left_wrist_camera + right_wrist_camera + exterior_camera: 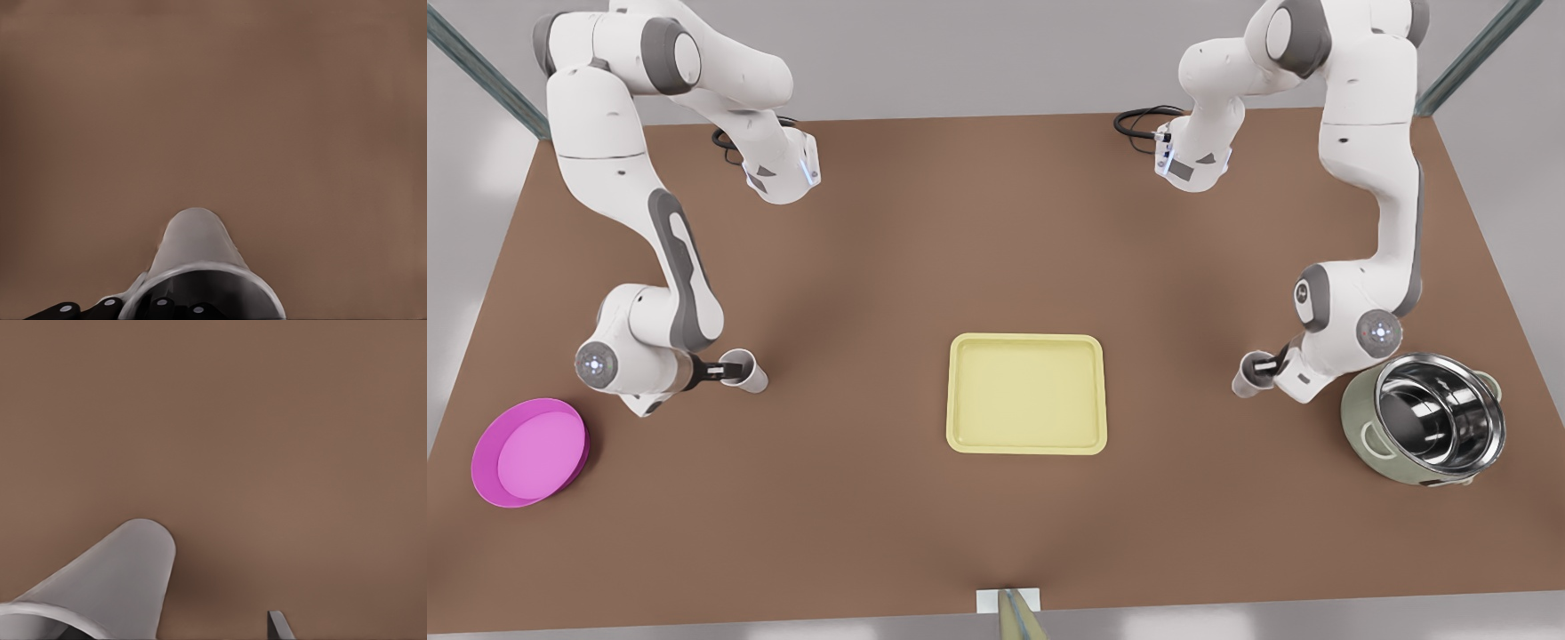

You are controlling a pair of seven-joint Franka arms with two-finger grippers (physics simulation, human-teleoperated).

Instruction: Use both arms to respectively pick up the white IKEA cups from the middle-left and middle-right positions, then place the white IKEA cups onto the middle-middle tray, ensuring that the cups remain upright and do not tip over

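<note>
The left gripper (725, 369) sits at the rim of a small white tapered handleless cup (747, 372). Its black fingers (110, 305) lie against the rim's near edge, and I cannot tell how tightly they hold. A flat pale yellow rectangular tray (1025, 342) lies well apart from both grippers, between them. The right gripper (1267, 363) stands spread at the second white cup (1249, 378), one fingertip (280, 625) clear of that cup's wall (113, 583).
</note>
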